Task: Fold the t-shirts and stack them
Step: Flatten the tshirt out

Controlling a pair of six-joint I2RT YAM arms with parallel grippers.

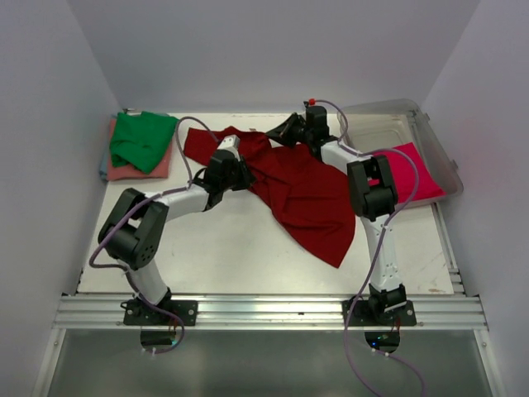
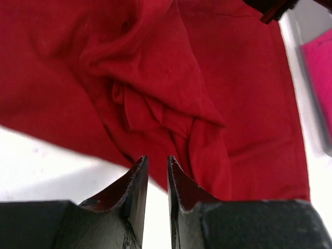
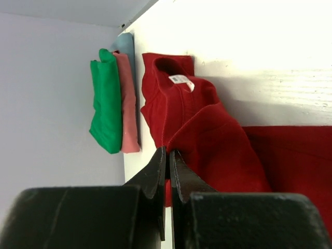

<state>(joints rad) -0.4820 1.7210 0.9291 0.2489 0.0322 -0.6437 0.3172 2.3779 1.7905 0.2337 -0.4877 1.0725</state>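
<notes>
Your right gripper (image 3: 168, 155) pinches the large dark red cloth t-shirt (image 1: 297, 194); your left gripper (image 2: 155, 168), jaws slightly apart, holds nothing.

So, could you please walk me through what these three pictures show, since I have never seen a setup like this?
Two robot arms are bolted at the near edge of a white table. The wide picture comes from a fixed camera above and behind them; the other two come from cameras on each wrist, looking past that arm's own fingers.

A large dark red t-shirt lies crumpled across the middle. At the far left corner sits a folded stack with a green t-shirt on top of a salmon pink t-shirt. On the right, a bright pink t-shirt lies in a clear plastic tub.

The right gripper is shut, pinching the red shirt's cloth. The left gripper moves above the shirt with a narrow gap; it holds nothing.
</notes>
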